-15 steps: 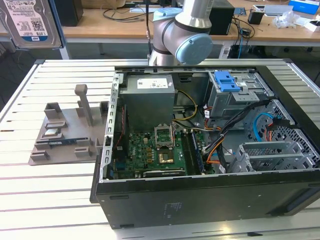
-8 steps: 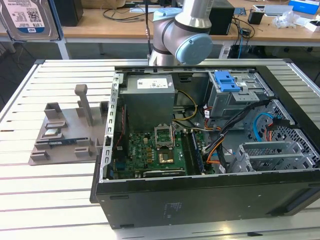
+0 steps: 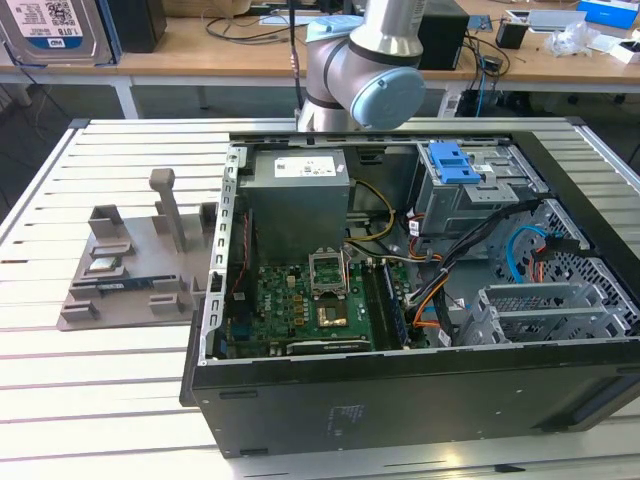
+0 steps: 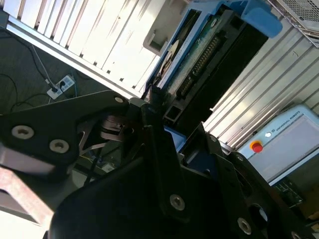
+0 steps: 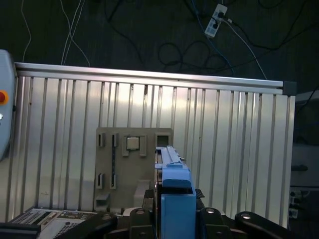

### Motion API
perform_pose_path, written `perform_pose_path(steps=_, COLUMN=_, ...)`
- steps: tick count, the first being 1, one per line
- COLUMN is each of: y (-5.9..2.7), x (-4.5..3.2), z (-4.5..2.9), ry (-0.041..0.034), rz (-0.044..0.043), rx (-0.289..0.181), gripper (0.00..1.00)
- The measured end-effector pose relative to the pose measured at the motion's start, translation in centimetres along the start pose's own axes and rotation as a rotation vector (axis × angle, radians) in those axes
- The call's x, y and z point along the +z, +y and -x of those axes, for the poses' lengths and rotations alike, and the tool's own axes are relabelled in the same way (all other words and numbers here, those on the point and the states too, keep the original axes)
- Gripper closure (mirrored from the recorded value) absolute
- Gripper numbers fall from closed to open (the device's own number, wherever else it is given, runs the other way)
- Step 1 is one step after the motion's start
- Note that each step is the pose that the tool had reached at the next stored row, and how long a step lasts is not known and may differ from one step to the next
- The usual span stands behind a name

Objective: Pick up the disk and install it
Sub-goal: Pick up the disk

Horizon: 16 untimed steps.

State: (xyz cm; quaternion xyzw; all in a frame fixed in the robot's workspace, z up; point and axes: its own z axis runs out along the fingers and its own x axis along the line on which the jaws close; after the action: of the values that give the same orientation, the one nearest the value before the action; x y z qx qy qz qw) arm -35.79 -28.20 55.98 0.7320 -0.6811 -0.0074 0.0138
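The slatted metal bench (image 5: 224, 149) is lying under me, and it is carrying the grey holder (image 5: 132, 169). My pincer (image 5: 175, 219) is gripping the disk (image 5: 175, 184) edge-on, with the jaws closed on its blue rails. I am holding it lifted clear of the bench, I think for carrying it to the open computer case (image 3: 400, 380).

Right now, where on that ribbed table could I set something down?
The slatted table is bare at the exterior view's lower left, between the grey fixture and the near edge. The open computer case crowds the middle and right.
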Motion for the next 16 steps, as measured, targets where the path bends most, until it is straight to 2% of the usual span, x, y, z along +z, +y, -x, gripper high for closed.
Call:
perform_pose_path(steps=3, y=-0.08, x=-0.01, z=-0.18, ry=0.0, rz=0.0001, rx=0.0, gripper=0.63)
perform_pose_path(steps=5, y=-0.31, x=0.0, z=-0.59, ry=0.0001, rz=0.0007, rx=0.0, gripper=0.63)
perform_pose_path(steps=7, y=-1.31, x=0.02, z=-1.38, ry=-0.0002, rz=0.0025, rx=0.0, gripper=0.63)
perform_pose_path(steps=9, y=-2.63, x=0.02, z=-1.83, ry=-0.0002, rz=0.0041, rx=0.0, gripper=0.63)
perform_pose_path(steps=16, y=-5.87, x=-0.06, z=-2.23, ry=-0.0004, rz=0.0061, rx=0.0, gripper=0.63)
